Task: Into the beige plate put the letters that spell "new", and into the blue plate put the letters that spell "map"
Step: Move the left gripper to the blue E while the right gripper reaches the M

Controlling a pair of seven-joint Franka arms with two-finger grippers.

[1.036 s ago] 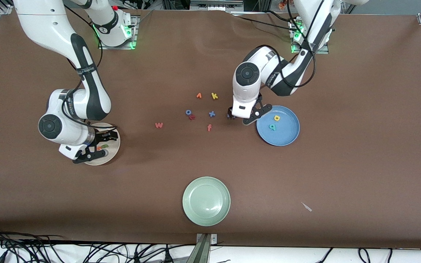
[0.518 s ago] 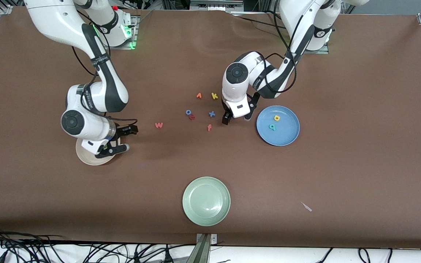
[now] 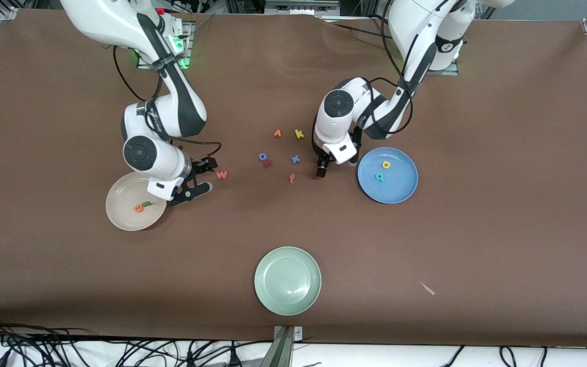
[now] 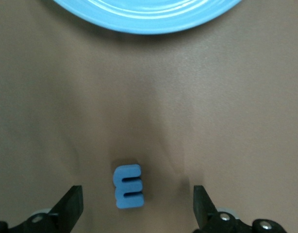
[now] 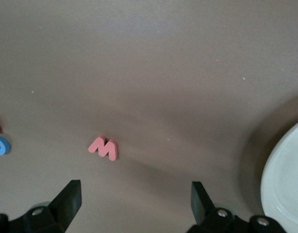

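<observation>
**Several letters left, both hands lining up**

Across the brown bench (image 3: 502, 153) we go. The round medium-blue shallow plate (image 3: 400, 191) sits toward the left arm's end with the small yellow foam "p" (image 3: 386, 164) and teal foam "a" (image 3: 380, 177) lying in it. The round cream-beige shallow plate (image 3: 120, 214), toward the right arm's end, holds the orange foam "e" (image 3: 138, 208) touching the green foam "n" (image 3: 146, 204).

Left hand (image 3: 322, 168), fingers spread wide and empty, hangs low just beside the blue plate. Its wrist view shows the little blue foam "m" (image 4: 128, 186) on the bench between the fingers, off-centre toward one of them. Best to centre first, then drop straight down and close across the letter's narrow width.

Right hand (image 3: 199, 178), likewise parted and holding nothing, sits near the beige plate's rim. The pinkish-red foam "w" (image 5: 104, 147) lies on the bench just beside it, not yet between the fingers. It should move over the letter before descending; foam this thin wants a gentle pinch close to the bench.
</observation>
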